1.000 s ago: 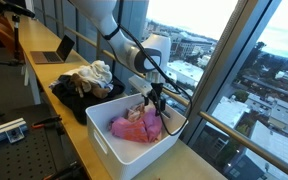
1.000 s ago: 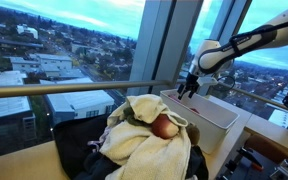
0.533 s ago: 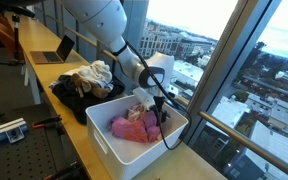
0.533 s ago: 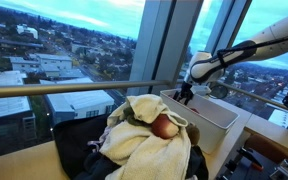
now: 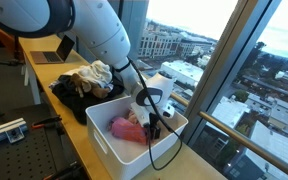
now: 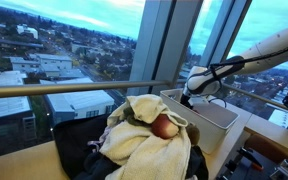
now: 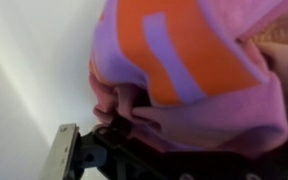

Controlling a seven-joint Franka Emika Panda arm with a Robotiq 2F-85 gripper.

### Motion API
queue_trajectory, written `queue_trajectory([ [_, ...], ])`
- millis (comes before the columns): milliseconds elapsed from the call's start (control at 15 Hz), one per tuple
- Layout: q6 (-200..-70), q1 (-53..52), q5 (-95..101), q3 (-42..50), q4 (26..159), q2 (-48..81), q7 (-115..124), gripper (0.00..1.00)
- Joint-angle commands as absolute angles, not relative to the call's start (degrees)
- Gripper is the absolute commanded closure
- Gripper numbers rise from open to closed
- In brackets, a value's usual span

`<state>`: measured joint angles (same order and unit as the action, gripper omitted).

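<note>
My gripper [image 5: 150, 127] is lowered into a white bin [image 5: 102, 148], right against a pink cloth [image 5: 124, 128] lying inside it. In the other exterior view the gripper [image 6: 184, 96] dips behind the bin's [image 6: 220, 120] near rim. The wrist view is filled by the pink cloth [image 7: 214, 110], which has orange and purple patches, pressed close to the camera, with the white bin wall [image 7: 29, 70] at the left. A dark finger part shows at the bottom edge. The fingertips are still almost fully open.
A pile of clothes [image 5: 88, 80] lies on a dark bag beside the bin; it also shows as a cream heap [image 6: 144, 125]. A laptop [image 5: 54, 52] stands further along the wooden counter. Tall windows run close behind the bin.
The arm has lowered, bringing the gripper from above the bin's far side down into the bin onto the pink cloth.
</note>
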<state>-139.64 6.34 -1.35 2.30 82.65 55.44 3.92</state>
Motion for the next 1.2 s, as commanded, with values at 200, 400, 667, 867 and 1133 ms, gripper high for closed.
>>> queue_trajectory([
  [200, -140.6, 6.8, -3.0, 1.7, 85.6, 53.6, 2.8, 0.59],
  [400, -140.2, 7.2, -3.3, 1.6, 88.3, 50.5, 2.7, 0.81],
  [667, -139.0, 7.9, -3.4, 1.9, 91.7, 44.6, 2.4, 1.00],
  [867, -137.5, 8.4, -3.7, 1.8, 93.5, 39.0, 2.2, 0.99],
  [1133, -134.9, 8.1, -3.4, 2.2, 94.5, 31.2, 2.3, 0.99],
])
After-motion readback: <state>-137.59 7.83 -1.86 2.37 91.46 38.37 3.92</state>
